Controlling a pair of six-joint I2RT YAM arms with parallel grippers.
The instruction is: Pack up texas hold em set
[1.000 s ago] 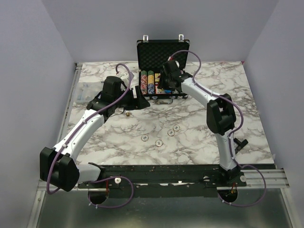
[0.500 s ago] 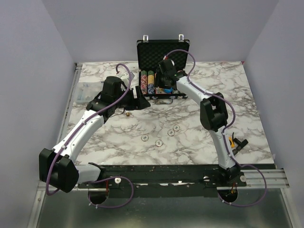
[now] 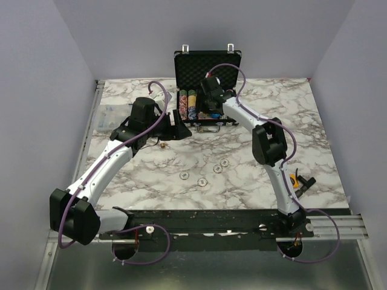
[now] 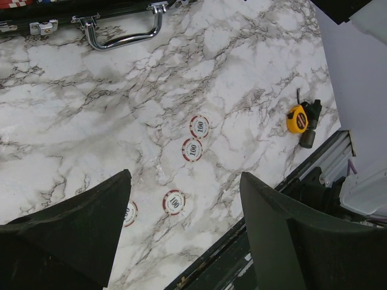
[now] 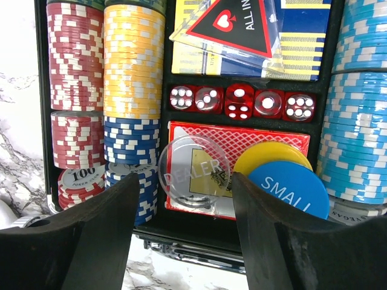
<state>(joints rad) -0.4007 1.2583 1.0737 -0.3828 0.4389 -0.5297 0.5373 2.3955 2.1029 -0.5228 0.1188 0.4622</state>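
Note:
The black briefcase (image 3: 205, 72) of the texas hold em set stands open at the table's far side, lid upright. In the right wrist view it holds rows of chips (image 5: 133, 60), five red dice (image 5: 240, 101) and a red card box (image 5: 254, 140). A clear DEALER disc (image 5: 192, 170) lies on that box beside a yellow disc (image 5: 271, 156) and a blue SMALL disc (image 5: 291, 190). My right gripper (image 5: 184, 188) (image 3: 210, 109) hangs open just above the clear disc, holding nothing. My left gripper (image 4: 184, 202) (image 3: 179, 129) is open and empty above the table, left of the case. Several red-and-white chips (image 4: 192, 149) (image 3: 202, 180) lie loose on the marble.
A yellow-and-black tape measure (image 4: 297, 118) (image 3: 294, 179) lies near the right arm's base by the table's front edge (image 4: 284, 181). The case's chrome handle (image 4: 124, 35) faces the arms. A pale flat object (image 3: 110, 115) sits at the far left edge.
My right arm has shifted left over the case's front compartment and its jaws have spread wider. The left arm has not moved.

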